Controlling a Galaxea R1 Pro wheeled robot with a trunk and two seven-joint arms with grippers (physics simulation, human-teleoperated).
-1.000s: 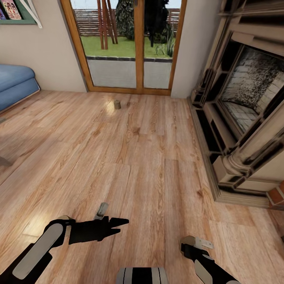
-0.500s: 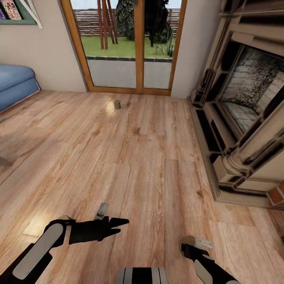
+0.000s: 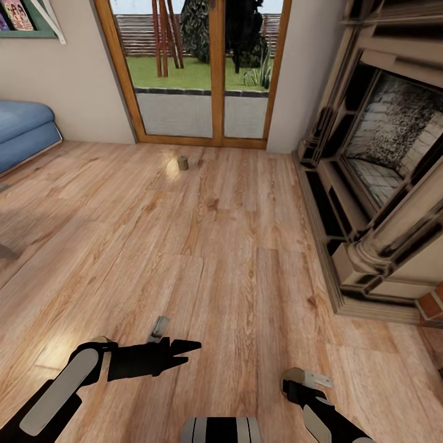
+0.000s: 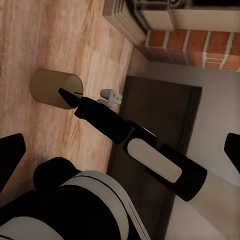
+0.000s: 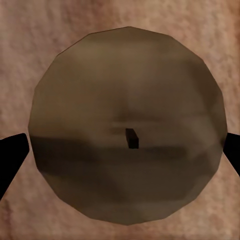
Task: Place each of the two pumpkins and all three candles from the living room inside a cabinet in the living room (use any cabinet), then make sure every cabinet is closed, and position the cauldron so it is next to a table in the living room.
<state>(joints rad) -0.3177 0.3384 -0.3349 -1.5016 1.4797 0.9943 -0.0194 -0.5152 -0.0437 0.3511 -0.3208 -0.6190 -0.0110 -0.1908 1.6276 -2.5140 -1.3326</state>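
Observation:
One candle (image 3: 183,162) stands on the wooden floor far ahead, near the glass door. A second candle (image 3: 296,373) is at my lower right, held in my right gripper (image 3: 307,380). In the right wrist view this candle (image 5: 127,125) is seen from above with its dark wick, and the right gripper (image 5: 122,150) is closed on it, with a fingertip at each side of it. In the left wrist view the same candle (image 4: 52,89) shows at the tip of my right arm. My left gripper (image 3: 175,339) hangs open and empty low over the floor. Pumpkins and cauldron are out of view.
A stone fireplace (image 3: 375,184) with a stepped hearth fills the right side. A blue sofa (image 3: 24,132) stands at far left. The glass door (image 3: 203,74) closes the far wall. A dark brown wood-grain panel (image 4: 165,125), possibly the cabinet, adjoins red brick (image 4: 195,47).

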